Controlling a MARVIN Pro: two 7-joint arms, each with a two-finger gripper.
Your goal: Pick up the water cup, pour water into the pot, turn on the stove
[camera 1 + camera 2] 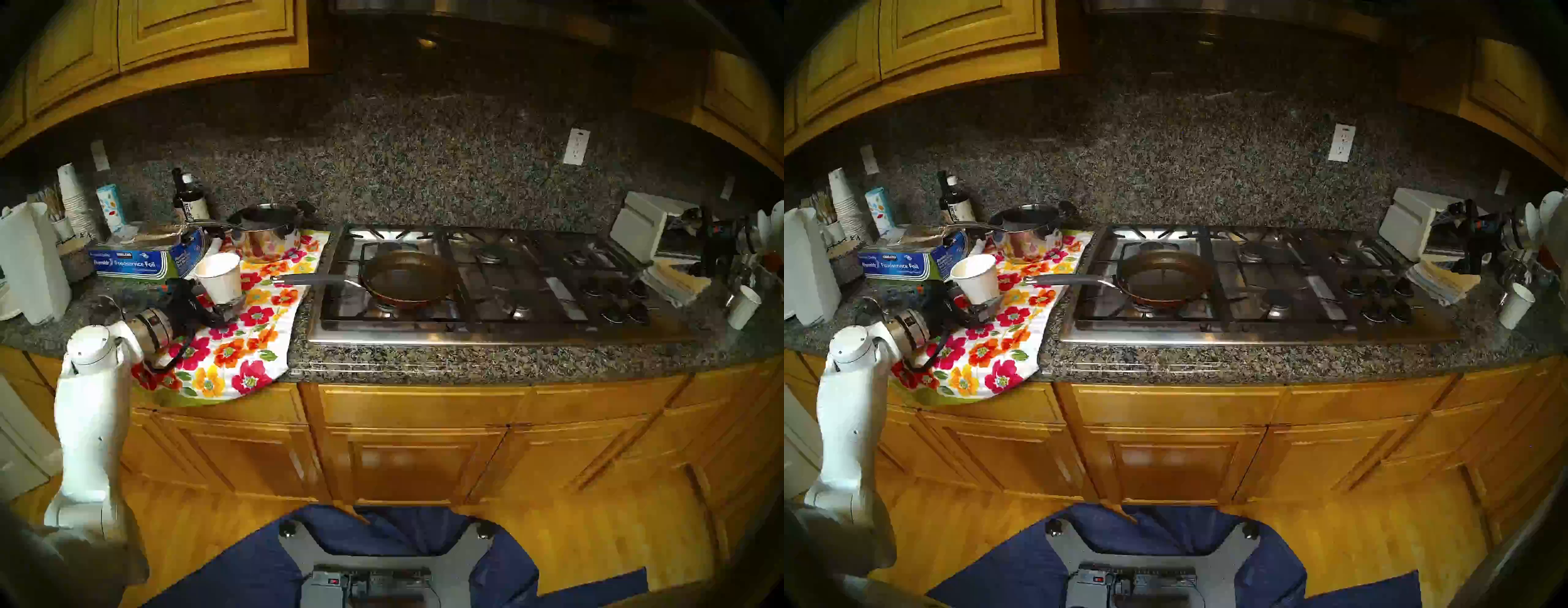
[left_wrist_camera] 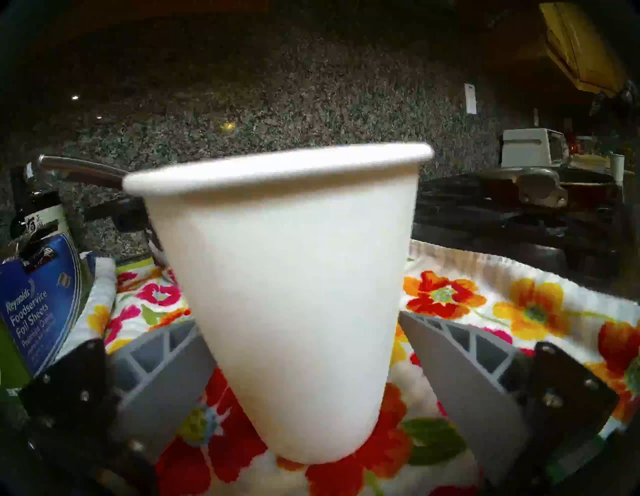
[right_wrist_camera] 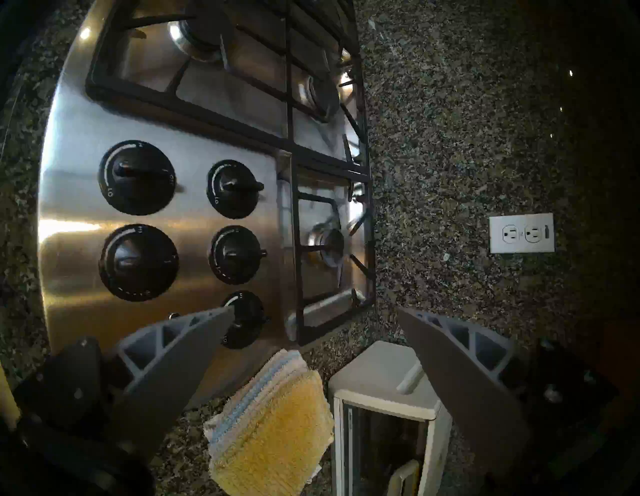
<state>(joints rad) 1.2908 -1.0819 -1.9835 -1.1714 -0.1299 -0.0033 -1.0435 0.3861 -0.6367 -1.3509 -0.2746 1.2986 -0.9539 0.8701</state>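
Head views: water cup (image 1: pixel 219 277) upright on floral cloth (image 1: pixel 250 339), left of stove (image 1: pixel 488 288); pan (image 1: pixel 409 278) on near-left burner, handle pointing left.

Left wrist: left gripper (image 2: pixel 301 367) jaws spread either side of the cup, gaps visible, not gripping.

Right wrist: right gripper (image 3: pixel 313 332) jaws wide apart, empty, above knobs (image 3: pixel 138 176) and yellow folded towel (image 3: pixel 273 422).

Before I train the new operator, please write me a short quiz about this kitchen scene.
1. True or false: the cup stands upright on the cloth.
2. Where does the pan sit? A: cloth. B: stove. C: counter.
3. How many knobs does the right wrist view show?
Key: 1 true; 2 B; 3 five.
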